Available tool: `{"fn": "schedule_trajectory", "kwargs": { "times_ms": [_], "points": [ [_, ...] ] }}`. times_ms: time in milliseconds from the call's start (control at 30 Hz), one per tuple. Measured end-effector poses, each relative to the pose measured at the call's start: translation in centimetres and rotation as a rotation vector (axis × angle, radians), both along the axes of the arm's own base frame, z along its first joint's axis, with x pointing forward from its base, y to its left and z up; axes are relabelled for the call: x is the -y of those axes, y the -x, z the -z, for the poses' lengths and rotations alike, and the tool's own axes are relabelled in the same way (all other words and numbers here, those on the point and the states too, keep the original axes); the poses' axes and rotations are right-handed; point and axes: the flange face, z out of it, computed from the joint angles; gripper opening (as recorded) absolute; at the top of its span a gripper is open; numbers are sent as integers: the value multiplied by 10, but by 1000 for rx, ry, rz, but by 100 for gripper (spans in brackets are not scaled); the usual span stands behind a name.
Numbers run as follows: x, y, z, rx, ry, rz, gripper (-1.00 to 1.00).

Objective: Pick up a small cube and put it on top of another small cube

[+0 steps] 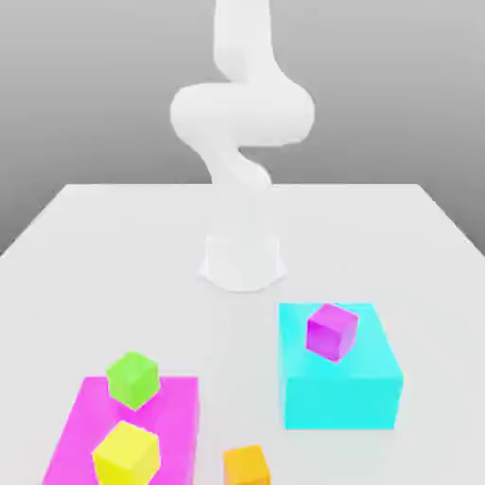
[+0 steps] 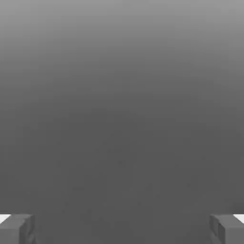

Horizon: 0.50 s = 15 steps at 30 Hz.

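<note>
While the gripper (image 2: 122, 228) is held apart, the near small orange cube (image 1: 246, 466), judged light and rigid, should be taken by opposite flat sides.

- The exterior view looks from above the near edge of the table (image 1: 104, 246), angled down and facing the arm (image 1: 242, 114) head-on, whose base stands mid-table.
- It sits near enough that the closest blocks are cut by the frame's lower edge.
- The hand view looks out past two fingertips (image 2: 16, 228) set wide apart at its corners, over plain grey.
- No thing appears in both views.
</note>
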Motion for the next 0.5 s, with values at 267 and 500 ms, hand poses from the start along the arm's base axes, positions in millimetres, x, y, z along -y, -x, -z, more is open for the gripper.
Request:
{"fn": "schedule_trajectory", "kwargs": {
  "times_ms": [267, 500],
  "points": [
    [0, -84, 119, -191, -163, 286, 0],
    [2, -126, 236, -343, -281, 547, 0]
  ]
}}
